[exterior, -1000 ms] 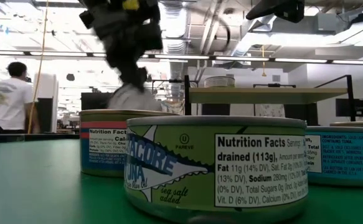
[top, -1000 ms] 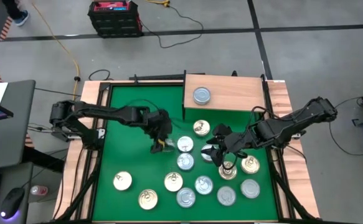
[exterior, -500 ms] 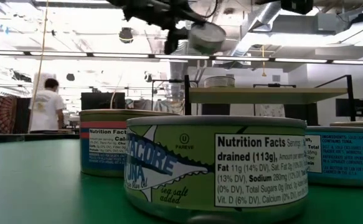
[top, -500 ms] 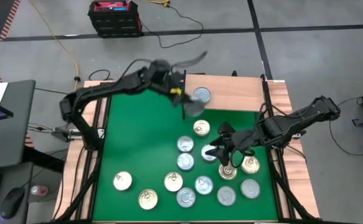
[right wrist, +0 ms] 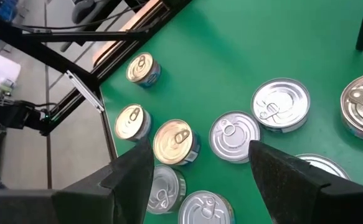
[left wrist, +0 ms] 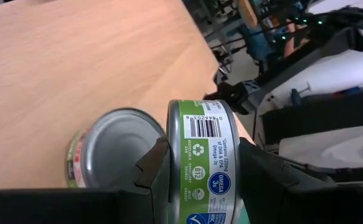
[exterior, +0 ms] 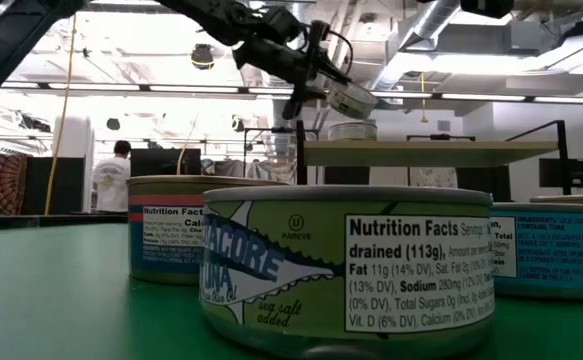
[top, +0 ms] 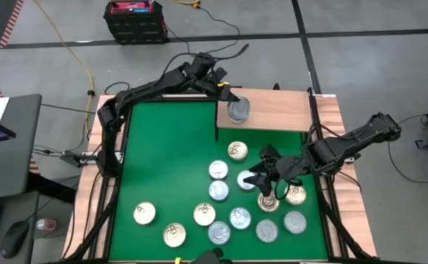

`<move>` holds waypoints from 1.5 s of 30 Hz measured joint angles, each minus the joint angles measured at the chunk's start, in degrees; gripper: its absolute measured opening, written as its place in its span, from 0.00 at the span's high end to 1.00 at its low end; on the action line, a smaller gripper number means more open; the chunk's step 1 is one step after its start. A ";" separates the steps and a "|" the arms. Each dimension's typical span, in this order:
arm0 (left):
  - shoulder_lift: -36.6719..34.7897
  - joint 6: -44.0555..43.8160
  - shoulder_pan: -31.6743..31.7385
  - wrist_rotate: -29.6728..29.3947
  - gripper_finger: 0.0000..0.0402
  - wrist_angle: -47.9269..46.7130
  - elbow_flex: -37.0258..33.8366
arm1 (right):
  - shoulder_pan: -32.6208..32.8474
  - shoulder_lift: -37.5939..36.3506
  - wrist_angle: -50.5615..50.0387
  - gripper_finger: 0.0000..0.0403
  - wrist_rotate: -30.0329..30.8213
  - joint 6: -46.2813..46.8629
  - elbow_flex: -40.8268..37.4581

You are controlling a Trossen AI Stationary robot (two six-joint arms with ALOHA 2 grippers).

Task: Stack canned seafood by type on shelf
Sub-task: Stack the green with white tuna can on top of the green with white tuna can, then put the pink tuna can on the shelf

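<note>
While the green bench (top: 162,161) carries a dozen loose tins, my left claw (left wrist: 200,171) pinches one tin (left wrist: 201,155) by its rigid, slick top and bottom over the shelf (top: 272,110), beside another tin (left wrist: 109,149). My right claw (right wrist: 200,168) hovers wide, empty.
</note>
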 joint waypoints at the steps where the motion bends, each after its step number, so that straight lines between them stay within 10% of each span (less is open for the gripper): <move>1: 0.36 0.04 0.00 -0.50 0.66 -0.20 0.20 | 0.22 -0.02 -0.02 0.30 0.24 0.12 0.00; 13: 0.10 0.22 -0.11 -4.97 0.65 -3.01 0.46 | 0.22 0.00 0.16 0.30 1.17 -0.05 0.00; 36: 0.22 8.29 -1.55 -12.67 0.31 0.65 0.42 | 0.04 0.00 0.37 0.30 1.23 -0.31 0.00; 45: -12.00 38.99 -6.28 -19.54 0.31 -3.47 0.48 | 0.04 -0.22 -2.53 0.30 1.17 3.25 -0.02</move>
